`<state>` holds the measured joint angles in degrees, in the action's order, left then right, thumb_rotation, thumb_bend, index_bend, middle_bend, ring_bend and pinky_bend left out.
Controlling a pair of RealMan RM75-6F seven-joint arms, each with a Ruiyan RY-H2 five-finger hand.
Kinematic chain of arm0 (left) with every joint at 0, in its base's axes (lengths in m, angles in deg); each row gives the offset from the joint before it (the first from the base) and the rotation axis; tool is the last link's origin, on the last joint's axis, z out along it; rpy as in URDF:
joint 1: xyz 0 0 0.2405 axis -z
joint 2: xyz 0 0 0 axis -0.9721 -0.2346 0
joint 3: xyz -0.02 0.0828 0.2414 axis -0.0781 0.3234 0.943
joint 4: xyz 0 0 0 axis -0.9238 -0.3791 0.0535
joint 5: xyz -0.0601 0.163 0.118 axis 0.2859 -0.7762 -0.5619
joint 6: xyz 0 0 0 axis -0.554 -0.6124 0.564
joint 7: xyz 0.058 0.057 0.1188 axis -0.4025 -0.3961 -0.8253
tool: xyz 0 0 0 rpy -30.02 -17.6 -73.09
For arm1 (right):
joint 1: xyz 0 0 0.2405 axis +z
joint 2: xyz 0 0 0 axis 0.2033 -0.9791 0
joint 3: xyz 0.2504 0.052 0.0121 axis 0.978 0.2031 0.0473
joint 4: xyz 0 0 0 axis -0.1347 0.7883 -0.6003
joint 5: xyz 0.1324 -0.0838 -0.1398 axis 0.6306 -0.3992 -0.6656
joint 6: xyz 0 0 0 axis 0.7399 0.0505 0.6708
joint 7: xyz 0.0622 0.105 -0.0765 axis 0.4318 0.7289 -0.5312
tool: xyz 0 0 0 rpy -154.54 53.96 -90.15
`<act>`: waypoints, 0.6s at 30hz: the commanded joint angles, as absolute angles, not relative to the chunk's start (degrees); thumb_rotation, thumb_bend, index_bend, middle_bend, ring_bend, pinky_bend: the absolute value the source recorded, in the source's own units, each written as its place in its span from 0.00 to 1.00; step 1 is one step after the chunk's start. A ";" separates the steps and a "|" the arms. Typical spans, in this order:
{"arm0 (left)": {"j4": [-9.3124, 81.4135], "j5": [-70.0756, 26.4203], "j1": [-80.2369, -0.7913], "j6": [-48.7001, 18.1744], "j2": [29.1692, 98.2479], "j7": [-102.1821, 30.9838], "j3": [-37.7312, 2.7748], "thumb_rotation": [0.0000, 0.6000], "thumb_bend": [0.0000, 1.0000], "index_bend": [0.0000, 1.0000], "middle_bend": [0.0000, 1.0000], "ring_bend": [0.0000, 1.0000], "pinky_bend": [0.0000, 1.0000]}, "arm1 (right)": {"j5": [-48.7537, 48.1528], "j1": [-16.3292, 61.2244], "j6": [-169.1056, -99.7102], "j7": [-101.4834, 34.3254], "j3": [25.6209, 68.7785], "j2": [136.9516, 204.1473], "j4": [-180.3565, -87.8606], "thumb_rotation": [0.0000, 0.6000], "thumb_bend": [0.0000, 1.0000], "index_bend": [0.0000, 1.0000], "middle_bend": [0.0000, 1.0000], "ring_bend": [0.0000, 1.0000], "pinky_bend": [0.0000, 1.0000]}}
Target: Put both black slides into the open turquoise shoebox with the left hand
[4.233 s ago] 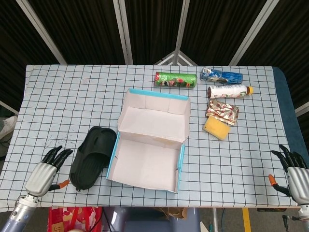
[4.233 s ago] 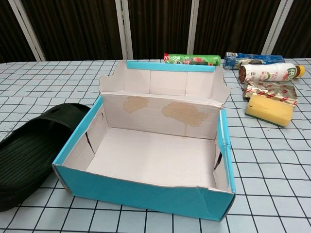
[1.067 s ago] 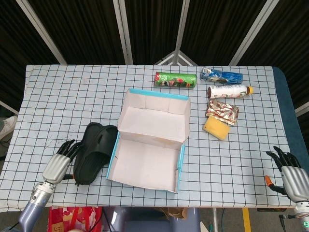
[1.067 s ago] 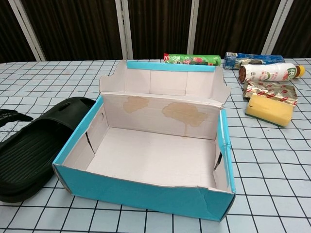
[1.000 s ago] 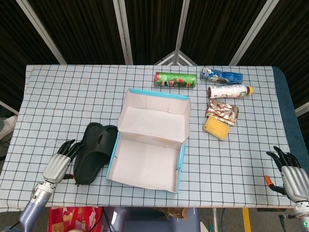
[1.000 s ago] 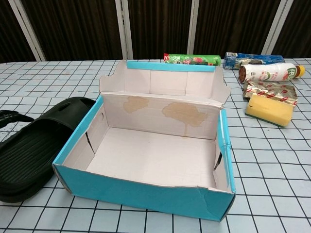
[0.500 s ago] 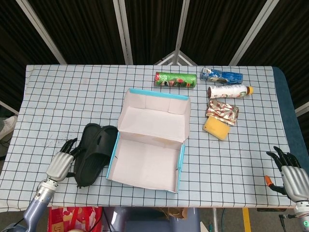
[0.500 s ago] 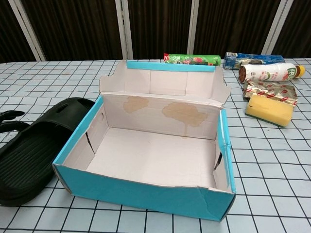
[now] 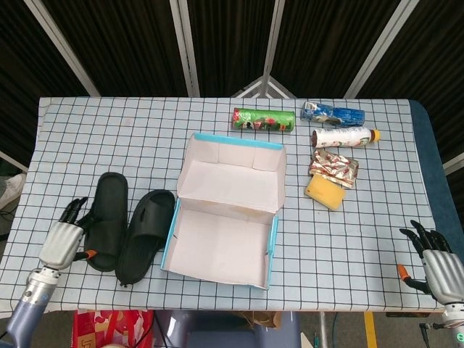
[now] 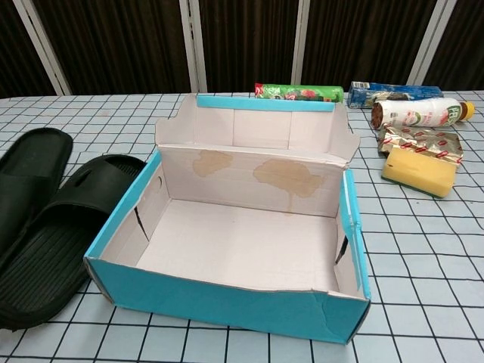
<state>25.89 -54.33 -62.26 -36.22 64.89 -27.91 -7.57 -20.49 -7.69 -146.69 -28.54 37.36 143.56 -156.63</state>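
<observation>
Two black slides lie side by side left of the open turquoise shoebox [image 9: 221,264]. The inner slide [image 9: 145,235] rests against the box's left wall [image 10: 121,212]. The outer slide [image 9: 107,221] lies a little further left and back, also seen at the chest view's left edge as the outer slide [image 10: 30,174]. My left hand [image 9: 61,241] is at the outer slide's left edge and holds it there, thumb against its rim. The box is empty inside. My right hand [image 9: 438,264] hangs at the table's near right corner, fingers apart, holding nothing.
Behind and right of the box lie a green can [image 9: 263,119], a blue packet [image 9: 333,112], a white bottle [image 9: 344,137], a foil wrapper [image 9: 333,169] and a yellow sponge [image 9: 325,191]. The checked tablecloth [image 9: 109,145] stretches left and behind the slides.
The slides were stacked beside the box. My left hand has pulled the upper one off to the left, and they now lie side by side. The right hand has stayed put.
</observation>
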 commanded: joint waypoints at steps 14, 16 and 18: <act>54.63 -81.98 -44.35 -34.79 38.58 -71.29 -19.56 1.00 0.34 0.42 0.38 0.00 0.08 | -20.57 -7.82 -147.02 -28.25 37.31 143.31 -156.85 1.00 0.39 0.17 0.05 0.13 0.07; 56.93 -85.36 -41.36 -30.09 37.98 -77.12 -20.61 1.00 0.34 0.43 0.38 0.00 0.08 | -20.64 -7.94 -147.20 -27.86 37.29 143.21 -156.74 1.00 0.39 0.17 0.05 0.13 0.07; 58.95 -88.09 -38.47 -25.03 37.93 -81.18 -21.15 1.00 0.35 0.44 0.39 0.00 0.08 | -20.84 -8.05 -147.39 -27.40 37.24 143.10 -156.62 1.00 0.39 0.17 0.05 0.13 0.07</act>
